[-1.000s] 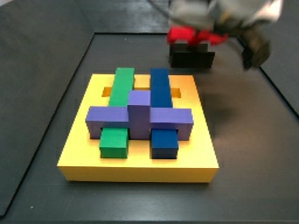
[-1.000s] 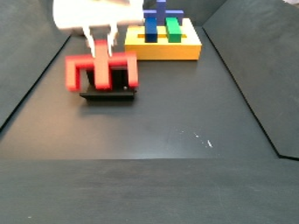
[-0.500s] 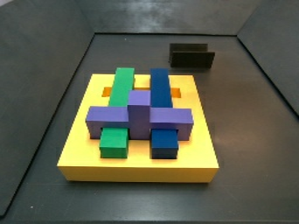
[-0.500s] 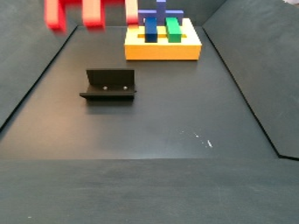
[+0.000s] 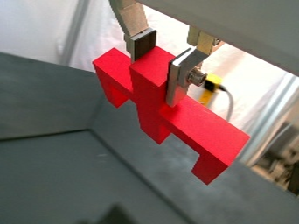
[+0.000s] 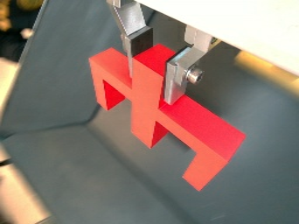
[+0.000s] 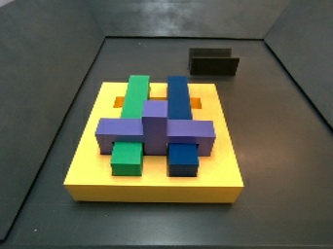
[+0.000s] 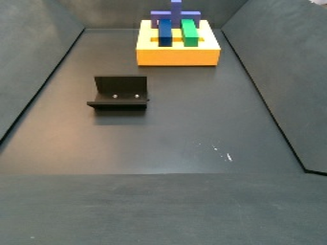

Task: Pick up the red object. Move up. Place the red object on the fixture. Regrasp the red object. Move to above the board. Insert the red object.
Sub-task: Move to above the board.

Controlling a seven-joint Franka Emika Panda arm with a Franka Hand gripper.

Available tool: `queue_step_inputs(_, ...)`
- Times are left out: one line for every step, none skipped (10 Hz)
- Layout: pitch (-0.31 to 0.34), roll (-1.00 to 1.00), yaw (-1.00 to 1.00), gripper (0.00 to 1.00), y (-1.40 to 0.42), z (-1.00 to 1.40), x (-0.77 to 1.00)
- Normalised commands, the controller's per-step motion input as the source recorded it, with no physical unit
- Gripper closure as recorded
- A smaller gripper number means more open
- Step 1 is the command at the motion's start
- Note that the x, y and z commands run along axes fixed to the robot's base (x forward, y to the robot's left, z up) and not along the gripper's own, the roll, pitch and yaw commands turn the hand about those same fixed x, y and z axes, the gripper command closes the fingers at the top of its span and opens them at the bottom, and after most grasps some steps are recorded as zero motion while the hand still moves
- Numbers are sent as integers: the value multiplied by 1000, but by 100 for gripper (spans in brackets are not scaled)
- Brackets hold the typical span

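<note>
Both wrist views show the gripper (image 5: 163,59) pinching the red object (image 5: 163,114) by its stem, aloft, outside both side views. Misalignment over the board (image 7: 92,156) risks jamming against its blocks.

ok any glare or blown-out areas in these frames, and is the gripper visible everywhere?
Both wrist views: sharp on the gripper clamping the red object, background beyond the walls overexposed. Both side views: evenly lit, soft; board and fixture visible, gripper out of frame.
</note>
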Motion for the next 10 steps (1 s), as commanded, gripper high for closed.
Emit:
queue_step_inputs(-39, -1000, 14, 100, -1400, 288, -1150)
queue_step_inputs(-44, -1000, 18, 100, -1400, 259, -1166)
queue_step_inputs(-50, -1000, 17, 100, -1400, 270, -1164)
queue_step_inputs(-59, -1000, 16, 100, -1400, 263, -1192)
queue_step_inputs(-71, -1000, 16, 100, -572, 100, -526)
queue_step_inputs(-72, -1000, 14, 100, -186, 16, -217)
queue_step_inputs(-47, -1000, -2, 100, -52, 16, -79)
queue_step_inputs(-66, -980, -7, 100, -52, 19, -79)
queue_step_inputs(-74, -735, -6, 100, -13, -8, -74)
queue_step_inputs(-69, -527, -7, 100, 9, 3, -65)
